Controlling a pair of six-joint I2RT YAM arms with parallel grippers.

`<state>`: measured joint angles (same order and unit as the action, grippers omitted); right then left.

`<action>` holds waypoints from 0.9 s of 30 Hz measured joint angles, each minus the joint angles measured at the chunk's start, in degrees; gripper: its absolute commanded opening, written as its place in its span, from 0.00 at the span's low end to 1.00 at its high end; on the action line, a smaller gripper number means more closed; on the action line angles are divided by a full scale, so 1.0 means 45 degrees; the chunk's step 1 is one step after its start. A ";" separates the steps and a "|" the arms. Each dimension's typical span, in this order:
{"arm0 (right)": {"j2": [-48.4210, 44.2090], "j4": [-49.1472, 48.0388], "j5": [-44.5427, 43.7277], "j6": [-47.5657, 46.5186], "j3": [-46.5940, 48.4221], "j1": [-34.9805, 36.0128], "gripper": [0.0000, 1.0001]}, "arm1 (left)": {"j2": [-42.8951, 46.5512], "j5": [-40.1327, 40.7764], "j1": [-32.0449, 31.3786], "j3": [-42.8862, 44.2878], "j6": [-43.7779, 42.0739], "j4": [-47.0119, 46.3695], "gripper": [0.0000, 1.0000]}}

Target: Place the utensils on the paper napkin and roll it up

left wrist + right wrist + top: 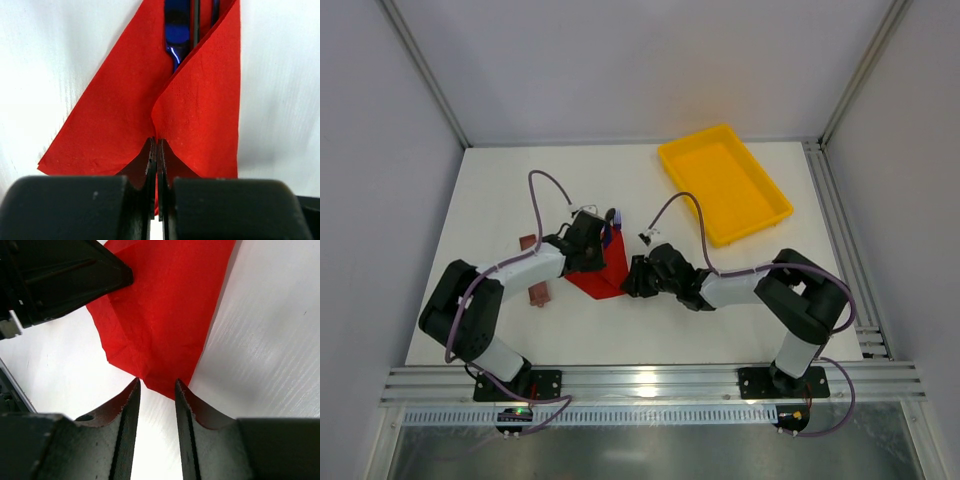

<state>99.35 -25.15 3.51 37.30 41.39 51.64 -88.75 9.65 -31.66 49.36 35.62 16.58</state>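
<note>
**Utensils loaded, first fold pinched, roll not yet formed**

Nearest the arm bases, a small brownish-red rectangular block (541, 293) lies on the white tabletop (500, 200), apart from the work. Next, the right end effector (157, 382) stands with its jaws narrowly parted and holds nothing. The near corner of the thin bright red paper napkin (165, 315) lies just at its fingertips. The napkin sits at mid-tabletop between the two arms. Farther in, the left end effector (156, 144) is closed tight, pinching a raised fold of the napkin where one flap overlaps the other. Beyond that pinch, the slender blue-purple utensil (176, 30) and the slender black utensil (196, 20) lie side by side in the crease, partly covered by the folded flap. At the far right, the yellow rectangular plastic tray (725, 190) stands well apart. Judged progress: placement appears done and one flap is folded over. The rolling itself appears hardly started, since the napkin reads as a loose fold rather than a cylinder.
</note>
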 measured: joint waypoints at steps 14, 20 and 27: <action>0.0413 0.0903 -0.0039 -0.0359 0.1200 0.0000 0.15 | -0.0651 0.0427 0.0058 -0.0141 -0.0073 -0.0131 0.00; 0.0738 0.0889 -0.0044 -0.0301 0.0933 0.0000 0.16 | -0.0559 0.0272 0.0063 -0.0476 -0.0053 -0.0656 0.02; 0.0738 0.0126 -0.0083 -0.0214 0.0442 0.0000 0.15 | -0.0306 0.0068 0.0107 -0.0908 -0.0019 -0.1205 0.04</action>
<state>102.67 -24.58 3.14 36.34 43.38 51.64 -90.13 9.96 -31.18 45.28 35.53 11.16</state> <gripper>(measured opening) 0.156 0.029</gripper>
